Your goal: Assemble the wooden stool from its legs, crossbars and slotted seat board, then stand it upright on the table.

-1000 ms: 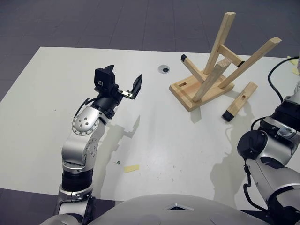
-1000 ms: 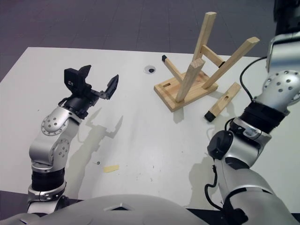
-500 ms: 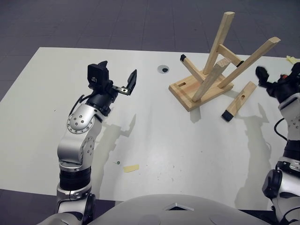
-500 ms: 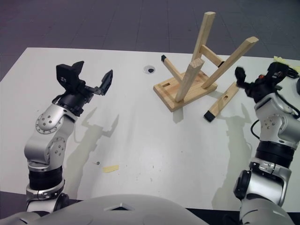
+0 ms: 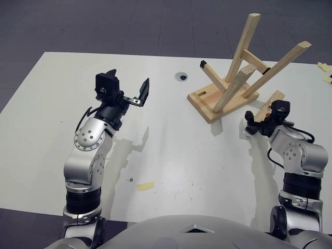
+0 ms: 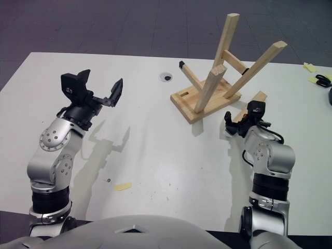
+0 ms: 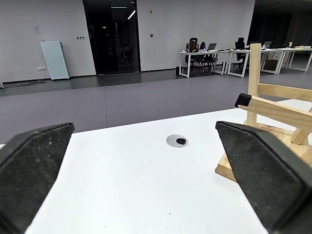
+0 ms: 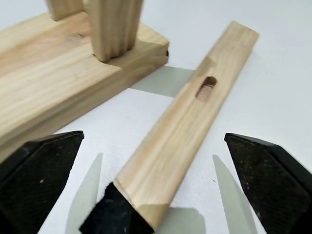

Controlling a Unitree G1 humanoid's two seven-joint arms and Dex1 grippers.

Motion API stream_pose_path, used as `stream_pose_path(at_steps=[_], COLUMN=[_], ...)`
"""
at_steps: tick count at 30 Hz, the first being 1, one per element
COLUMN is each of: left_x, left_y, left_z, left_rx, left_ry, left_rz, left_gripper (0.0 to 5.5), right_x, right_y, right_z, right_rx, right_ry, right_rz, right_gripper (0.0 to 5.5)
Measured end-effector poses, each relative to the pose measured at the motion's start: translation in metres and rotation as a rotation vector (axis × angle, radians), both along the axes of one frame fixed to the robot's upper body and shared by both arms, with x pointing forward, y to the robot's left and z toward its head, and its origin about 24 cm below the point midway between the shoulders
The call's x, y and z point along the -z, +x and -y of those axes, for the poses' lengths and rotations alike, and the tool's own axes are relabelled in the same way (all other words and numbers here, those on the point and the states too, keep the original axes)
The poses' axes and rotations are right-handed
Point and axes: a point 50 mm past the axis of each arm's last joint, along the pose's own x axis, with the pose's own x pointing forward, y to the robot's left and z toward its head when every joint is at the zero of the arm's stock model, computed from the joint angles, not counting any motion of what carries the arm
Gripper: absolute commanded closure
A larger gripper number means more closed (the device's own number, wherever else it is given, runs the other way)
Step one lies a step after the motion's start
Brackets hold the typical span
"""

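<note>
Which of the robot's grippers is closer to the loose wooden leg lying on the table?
Right. The right gripper is open over the black-tipped end of the loose leg; the left gripper hovers over the left side of the table, well left of the stool.

Bare tabletop (image 5: 181, 155) lies open from 10 to 12 o'clock around the wide-spread left tool (image 5: 127, 88). At 1 o'clock the upturned stool (image 5: 228, 88) bars the way. At 2 o'clock a loose leg (image 8: 190, 117) lies between the right tool's (image 8: 153, 141) parted fingers (image 8: 44, 165), just beside the seat board (image 5: 207, 101).
</note>
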Motion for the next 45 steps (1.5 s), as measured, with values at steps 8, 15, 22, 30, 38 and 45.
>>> stream_pose_path(at_steps=[8,15,22,30,38,45], left_x=[0.001,0.002,0.005,0.006,0.01,0.009], left_y=[-0.002,-0.002,-0.003,-0.002,-0.003,0.0], left_z=[-0.002,-0.003,0.006,0.004,0.004,0.004], left_rx=[-0.016,-0.035,-0.008,-0.022,-0.027,-0.032], left_ry=[-0.005,-0.003,-0.015,0.003,-0.001,-0.01], left_rz=[-0.003,-0.004,-0.016,-0.015,-0.023,-0.012], left_gripper=[0.1,0.1,0.1,0.1,0.1,0.1], right_x=[0.004,0.01,0.006,0.012,0.013,0.014], right_y=[-0.008,-0.016,-0.002,0.012,0.017,0.018], right_z=[0.01,0.014,0.013,0.016,0.015,0.019], right_rx=[0.008,0.033,-0.016,-0.057,-0.109,-0.088], right_ry=[-0.062,-0.034,-0.089,-0.022,-0.062,-0.088], right_rz=[-0.055,-0.147,-0.117,-0.146,-0.143,-0.136], right_gripper=[0.12,0.12,0.12,1.17,2.37,3.34])
